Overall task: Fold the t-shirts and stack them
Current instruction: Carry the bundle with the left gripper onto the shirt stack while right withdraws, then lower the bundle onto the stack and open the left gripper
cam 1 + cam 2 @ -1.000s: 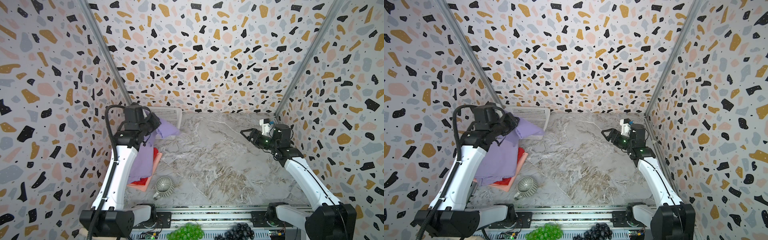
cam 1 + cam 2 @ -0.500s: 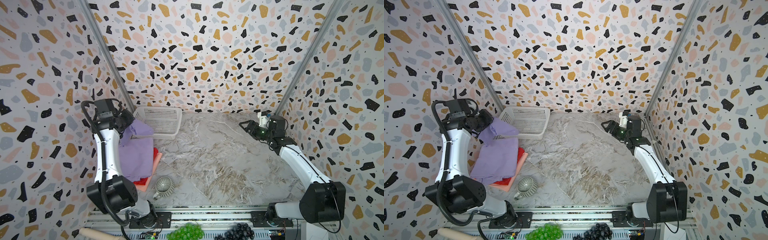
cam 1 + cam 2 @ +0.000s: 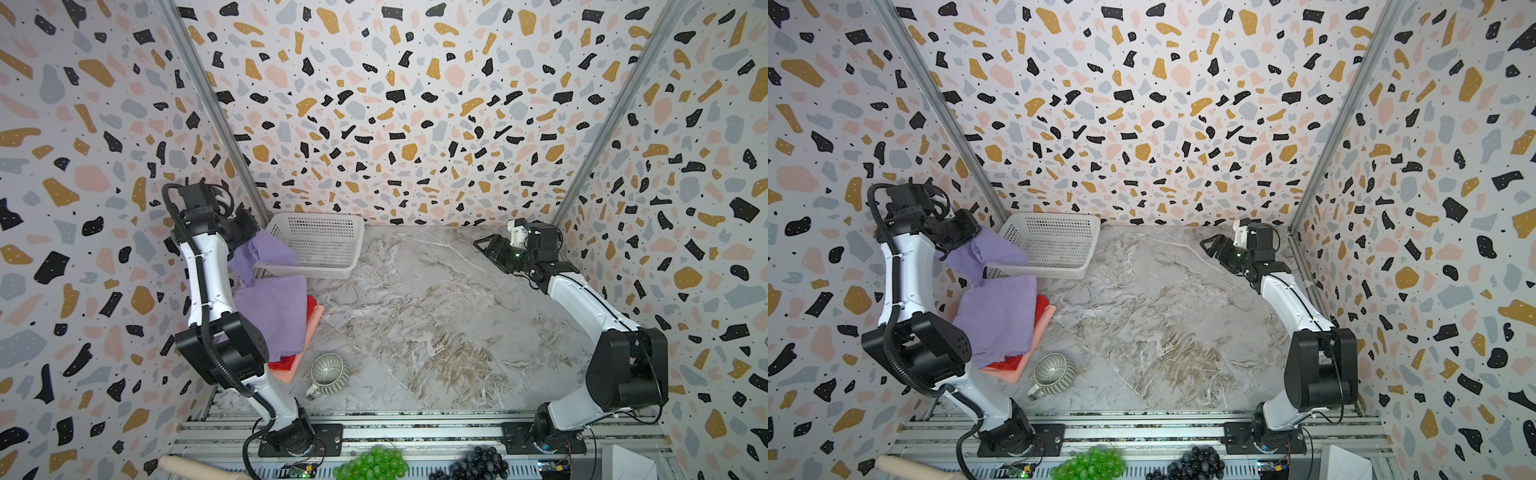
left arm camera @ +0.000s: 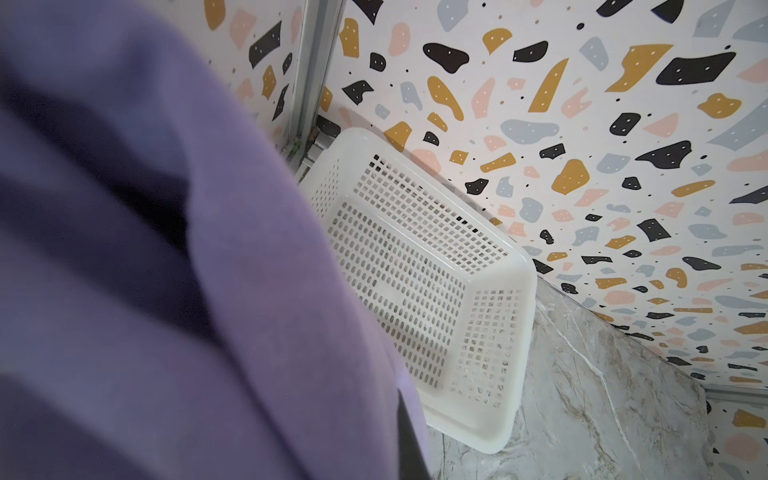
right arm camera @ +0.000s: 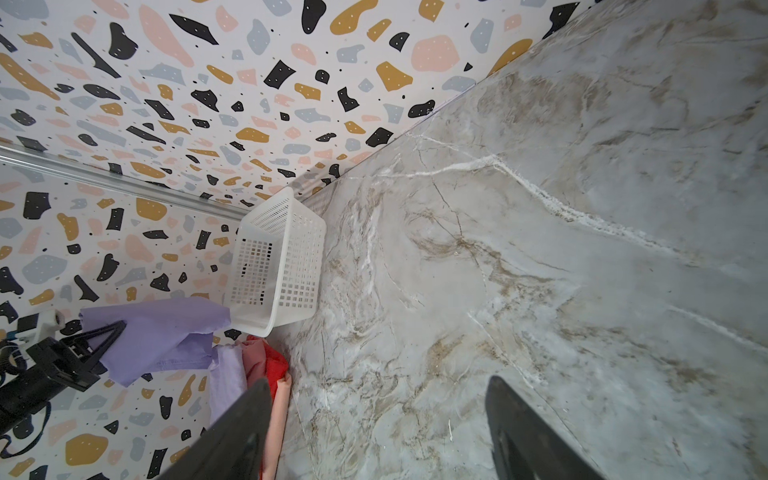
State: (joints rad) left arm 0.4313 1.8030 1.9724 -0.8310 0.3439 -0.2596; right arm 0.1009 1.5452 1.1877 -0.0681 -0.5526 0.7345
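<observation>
**Nearly done, last lavender tee going onto the pile**

Over on the left, the left fingers (image 5: 120, 325) were clamped shut on a bunched edge of the lavender t-shirt (image 3: 266, 257). They held it up in the air, and the rest draped down over the red t-shirt (image 3: 283, 363) and salmon t-shirt (image 3: 312, 326) stacked at the left edge of the counter (image 3: 415, 332). It was hard to say whether that lavender cloth was one shirt or two.

The white basket (image 3: 320, 245) just behind the pile had nothing in it, so probably only laying the tee flat and letting go was left. A mug (image 3: 330, 372) sat in front of the pile.

Far right, the right fingers (image 5: 237, 432) were spread wide and holding nothing, hovering over bare counter.
</observation>
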